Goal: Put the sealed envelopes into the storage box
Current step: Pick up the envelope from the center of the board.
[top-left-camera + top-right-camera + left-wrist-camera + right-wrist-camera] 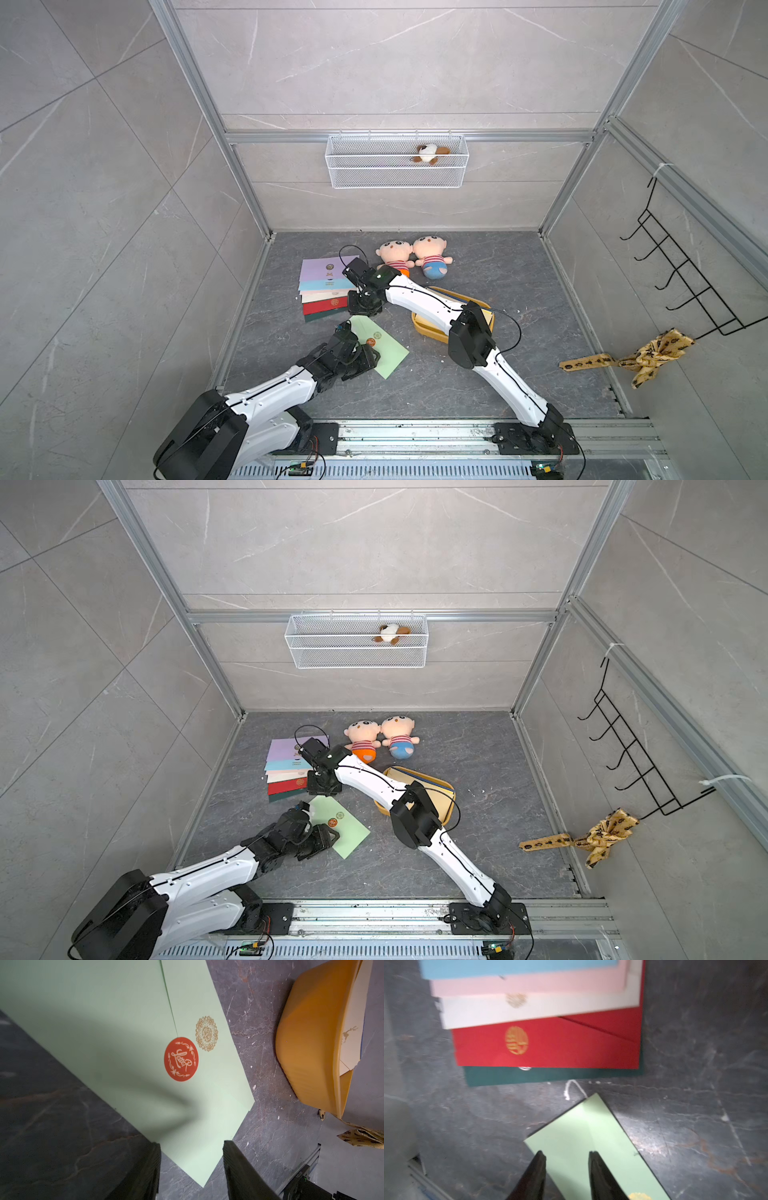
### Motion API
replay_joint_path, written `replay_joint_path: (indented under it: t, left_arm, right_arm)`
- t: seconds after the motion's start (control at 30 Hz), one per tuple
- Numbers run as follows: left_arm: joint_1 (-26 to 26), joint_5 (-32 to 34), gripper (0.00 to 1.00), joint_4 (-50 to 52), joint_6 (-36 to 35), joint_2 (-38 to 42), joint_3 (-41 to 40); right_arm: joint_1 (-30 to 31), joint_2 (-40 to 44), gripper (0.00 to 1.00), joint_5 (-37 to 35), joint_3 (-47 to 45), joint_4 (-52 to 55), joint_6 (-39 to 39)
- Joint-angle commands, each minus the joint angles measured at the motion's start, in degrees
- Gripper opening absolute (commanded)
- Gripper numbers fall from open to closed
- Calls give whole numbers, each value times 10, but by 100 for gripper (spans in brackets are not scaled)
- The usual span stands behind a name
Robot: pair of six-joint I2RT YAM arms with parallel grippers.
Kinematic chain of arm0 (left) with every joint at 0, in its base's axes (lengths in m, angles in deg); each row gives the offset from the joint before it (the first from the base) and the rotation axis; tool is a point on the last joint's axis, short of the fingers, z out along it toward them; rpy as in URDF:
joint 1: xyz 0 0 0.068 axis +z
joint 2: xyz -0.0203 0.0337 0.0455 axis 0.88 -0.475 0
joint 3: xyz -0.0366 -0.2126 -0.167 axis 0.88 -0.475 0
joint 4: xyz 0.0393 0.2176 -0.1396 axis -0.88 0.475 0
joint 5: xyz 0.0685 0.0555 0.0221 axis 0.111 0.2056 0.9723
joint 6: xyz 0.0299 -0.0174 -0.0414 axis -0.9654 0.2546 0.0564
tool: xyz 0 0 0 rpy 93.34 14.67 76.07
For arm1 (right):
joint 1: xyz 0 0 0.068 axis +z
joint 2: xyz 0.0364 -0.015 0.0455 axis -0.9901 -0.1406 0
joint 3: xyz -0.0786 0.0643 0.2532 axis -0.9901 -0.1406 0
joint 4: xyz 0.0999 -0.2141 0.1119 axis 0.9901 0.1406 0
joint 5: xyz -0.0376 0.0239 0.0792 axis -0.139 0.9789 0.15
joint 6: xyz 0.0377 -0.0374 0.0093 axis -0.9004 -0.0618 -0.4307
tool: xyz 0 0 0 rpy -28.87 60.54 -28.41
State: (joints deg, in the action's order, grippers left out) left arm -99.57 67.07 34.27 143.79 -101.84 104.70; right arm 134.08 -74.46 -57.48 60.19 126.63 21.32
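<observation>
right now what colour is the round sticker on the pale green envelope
Orange-red sticker, pale script; clearest in left wrist view.

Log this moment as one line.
left hand: open over light green envelope | right hand: open over same envelope | envelope stack: untouched | storage box: holds envelopes

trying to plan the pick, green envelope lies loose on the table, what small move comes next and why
Probably move the right gripper up and back, away from the corner of the pale green envelope. Its jaws stand open over that corner, the envelope lies flat apart from the stack, and the storage box sits under that arm.
</observation>
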Motion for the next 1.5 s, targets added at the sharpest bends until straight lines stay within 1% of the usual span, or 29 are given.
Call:
replay_joint_path:
  t: [0.0,0.07,0.13,0.2,0.23,0.3,0.33,0.4,0.43,0.47,0.77,0.9,1.07,1.17,1.3,1.37,1.4,1.47]
  left_arm:
    - [-2,26,55,91,-36,3,45]
    - [-1,72,56,130,-44,2,74]
    - [2,103,56,152,-48,-4,97]
    - [5,118,56,160,-55,-13,113]
    - [7,126,56,165,-57,-18,121]
    - [11,136,56,169,-62,-31,130]
    - [13,136,56,169,-65,-37,132]
    - [19,136,56,168,-68,-43,133]
    - [20,138,56,169,-69,-43,132]
    - [22,139,56,169,-69,-40,129]
    - [63,144,56,181,-74,9,105]
    - [76,151,56,185,-74,7,110]
    - [91,151,56,184,-76,17,108]
    - [94,151,56,183,-75,23,107]
    - [93,151,57,186,-75,28,106]
    - [94,152,57,184,-76,29,105]
    - [94,153,57,183,-76,28,105]
    - [93,153,57,183,-79,25,106]
  right_arm:
    - [2,-13,39,-52,124,140,28]
    - [4,-20,39,-63,169,183,11]
    - [5,-32,39,-78,215,230,-4]
    - [7,-59,39,-94,292,277,-7]
    - [7,-83,39,-96,353,307,-10]
    - [7,-62,39,-97,311,296,-8]
    - [7,-62,39,-106,313,298,-5]
    - [11,-74,38,-109,351,311,5]
    - [11,-67,38,-108,337,304,6]
    - [11,-75,38,-105,356,304,9]
    - [13,-67,38,-97,358,273,21]
    - [12,-62,38,-103,358,254,32]
    - [8,-36,39,-121,358,174,78]
    - [7,-18,39,-125,358,99,131]
    - [4,4,40,-102,358,6,224]
    - [4,6,40,-98,358,-23,268]
    - [4,23,40,-93,358,-36,293]
    - [4,36,39,-57,357,-49,356]
